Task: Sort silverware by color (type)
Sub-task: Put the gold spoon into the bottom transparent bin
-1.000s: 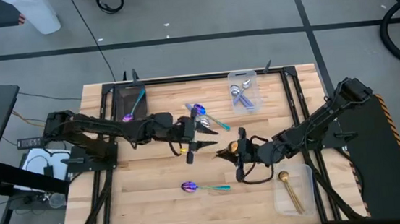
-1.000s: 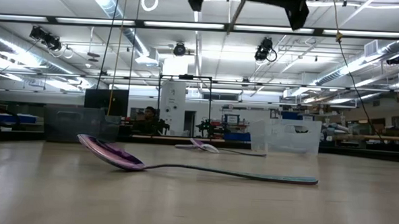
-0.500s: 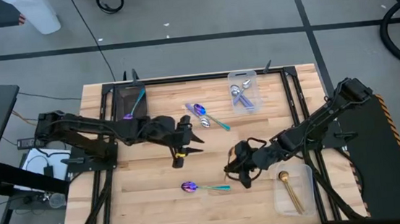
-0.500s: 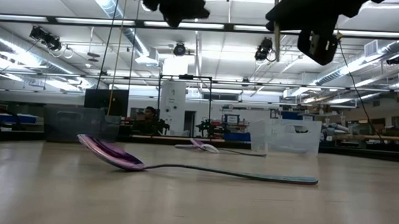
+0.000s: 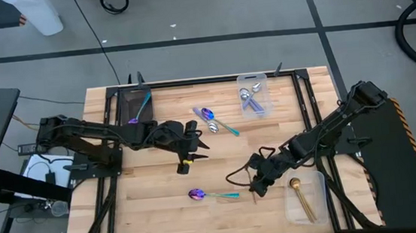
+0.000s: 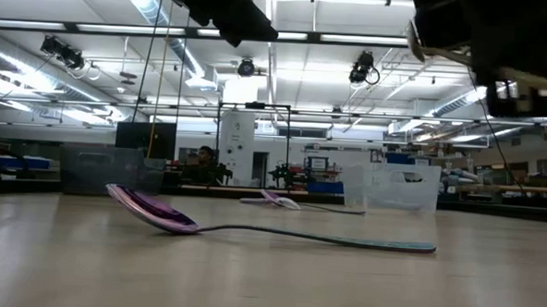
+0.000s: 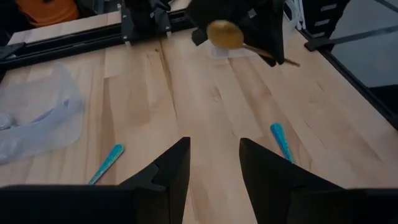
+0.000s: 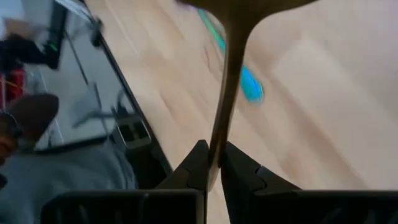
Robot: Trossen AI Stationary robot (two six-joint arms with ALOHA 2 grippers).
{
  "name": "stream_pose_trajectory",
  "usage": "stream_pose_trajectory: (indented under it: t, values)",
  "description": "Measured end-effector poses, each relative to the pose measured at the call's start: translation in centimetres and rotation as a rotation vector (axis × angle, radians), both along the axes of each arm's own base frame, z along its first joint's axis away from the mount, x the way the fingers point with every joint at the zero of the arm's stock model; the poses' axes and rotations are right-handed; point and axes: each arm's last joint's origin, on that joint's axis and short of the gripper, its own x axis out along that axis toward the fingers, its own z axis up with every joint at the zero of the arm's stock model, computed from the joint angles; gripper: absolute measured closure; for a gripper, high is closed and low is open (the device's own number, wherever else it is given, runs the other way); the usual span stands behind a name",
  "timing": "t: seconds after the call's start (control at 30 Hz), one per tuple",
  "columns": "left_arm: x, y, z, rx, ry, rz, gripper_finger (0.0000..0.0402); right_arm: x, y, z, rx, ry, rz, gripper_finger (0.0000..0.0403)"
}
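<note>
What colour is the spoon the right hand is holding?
Gold all over, bowl and slim handle; the left wrist view shows it best, pinched in the right hand.

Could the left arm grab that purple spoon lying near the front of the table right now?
Probably yes. The left gripper hangs open and empty over bare wood, and the purple spoon lies alone nearby with nothing between them. The right gripper, holding a gold spoon, sits close beside it and might crowd the approach.
</note>
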Motion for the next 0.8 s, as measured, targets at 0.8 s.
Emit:
stream_pose_trajectory:
  t: [0.8]
  values:
    - [0.0, 0.0, 0.0, 0.043, -0.003, -0.023, 0.0255, -2.6, 1.3, -0.5, 0.429, 0.501, 0.262, 0.0369]
